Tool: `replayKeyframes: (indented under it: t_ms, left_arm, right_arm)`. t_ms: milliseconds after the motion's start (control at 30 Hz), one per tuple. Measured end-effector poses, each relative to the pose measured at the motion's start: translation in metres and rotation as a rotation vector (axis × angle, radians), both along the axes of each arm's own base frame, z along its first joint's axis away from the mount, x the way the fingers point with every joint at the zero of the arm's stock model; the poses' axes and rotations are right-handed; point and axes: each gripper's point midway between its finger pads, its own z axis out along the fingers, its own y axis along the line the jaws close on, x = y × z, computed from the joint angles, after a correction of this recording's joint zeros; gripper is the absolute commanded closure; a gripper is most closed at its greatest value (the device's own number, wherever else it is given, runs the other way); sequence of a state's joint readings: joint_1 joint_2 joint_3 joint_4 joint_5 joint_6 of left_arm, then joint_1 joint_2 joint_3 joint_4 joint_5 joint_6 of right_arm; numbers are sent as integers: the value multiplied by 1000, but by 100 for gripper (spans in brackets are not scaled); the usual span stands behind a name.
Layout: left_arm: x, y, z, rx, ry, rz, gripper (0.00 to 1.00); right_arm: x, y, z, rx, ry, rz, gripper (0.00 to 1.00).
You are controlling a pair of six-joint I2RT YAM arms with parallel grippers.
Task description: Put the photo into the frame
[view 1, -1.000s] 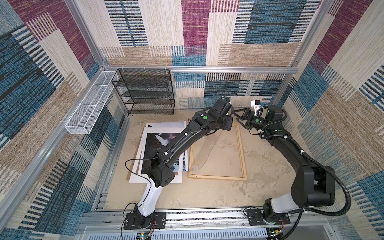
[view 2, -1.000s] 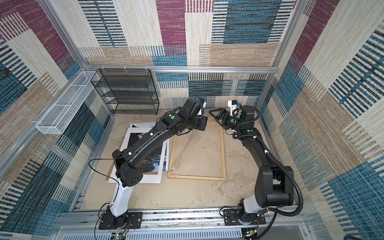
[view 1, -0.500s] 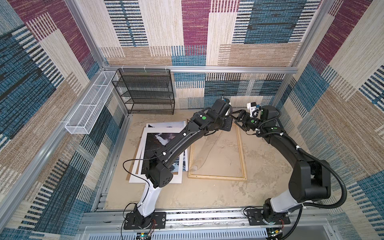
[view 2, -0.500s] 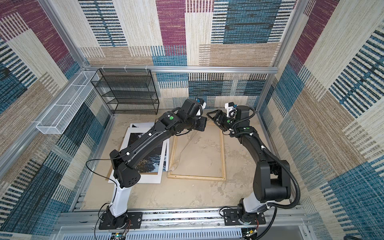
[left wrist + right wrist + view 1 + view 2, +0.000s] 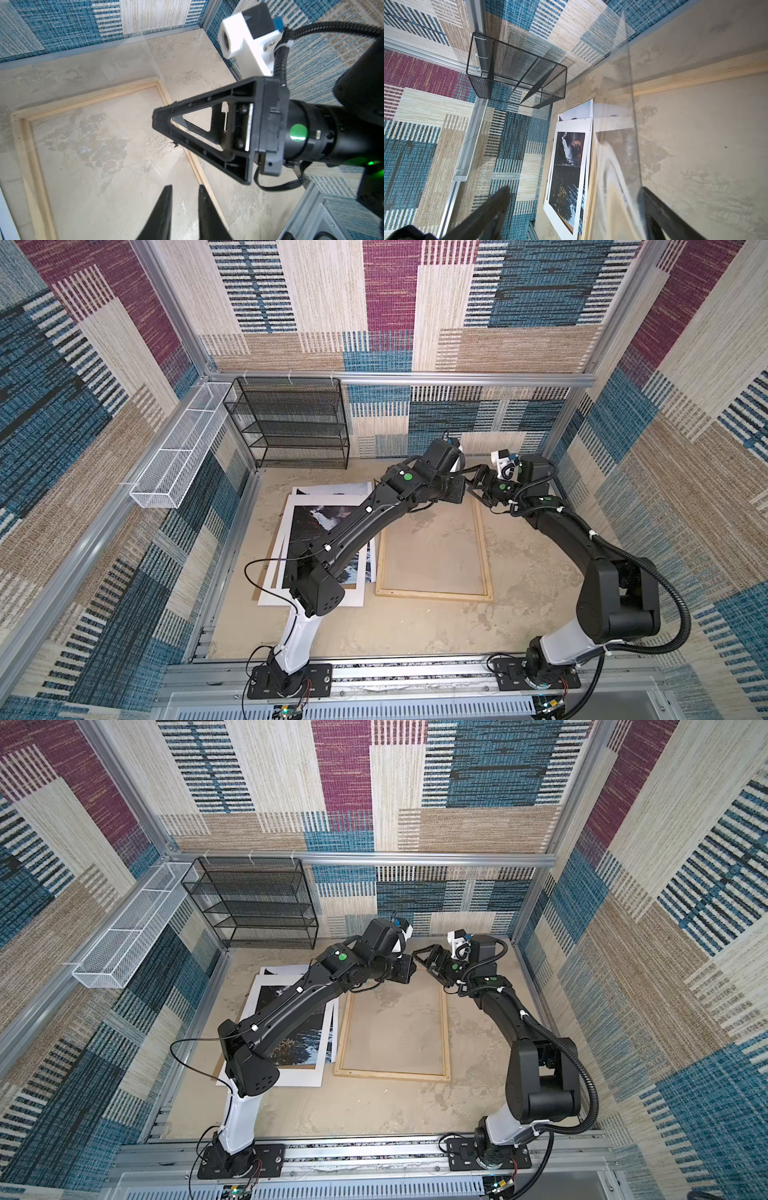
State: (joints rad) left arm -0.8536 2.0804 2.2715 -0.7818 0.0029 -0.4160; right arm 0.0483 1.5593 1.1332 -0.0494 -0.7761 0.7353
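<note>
We find the photo (image 5: 311, 524) (image 5: 307, 1046) flat on the tabletop (image 5: 415, 635), left of the frame (image 5: 432, 595). It lies under a white mat (image 5: 572, 124) whose window shows the waterfall. The left forearm crosses above it. The photo is well apart from both sets of fingers.

Both grippers hang nose to nose over the frame's far right corner. On the left gripper (image 5: 185, 193) the fingers are parted by a narrow gap with bare tabletop showing between them, and we see nothing clamped there. On the right gripper (image 5: 576, 188) the fingers (image 5: 660, 209) are spread wide. A clear sheet (image 5: 614, 155) shows between them, its edge running down to one finger; we cannot tell if it touches.

Edges: the photo's right edge runs just beside the frame's left rail; touching or not, we cannot say. Inside the frame we see only tabletop.

Room: open tabletop lies right of the frame and on the near side. A black wire shelf (image 5: 291, 423) stands against the back wall, beyond the photo.
</note>
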Motion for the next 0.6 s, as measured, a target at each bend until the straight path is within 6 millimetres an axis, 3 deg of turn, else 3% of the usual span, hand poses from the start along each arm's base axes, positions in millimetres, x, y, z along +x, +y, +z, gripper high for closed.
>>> replayKeyframes:
  t_ms: [200,367,467,600]
  left_arm:
    - [-1,20,1,32,-20,47,73]
    - [6,57,-6,68,-38,131,73]
    - [15,90,-23,115,-29,206,73]
    - [21,142,-64,199,35,319,73]
  right_arm:
    - [-7,0,-12,-16,9,13,15]
    - [-14,1,-23,-27,18,31,18]
    - [-19,3,-29,-24,25,51,20]
    - [-23,5,-33,-24,25,70,21]
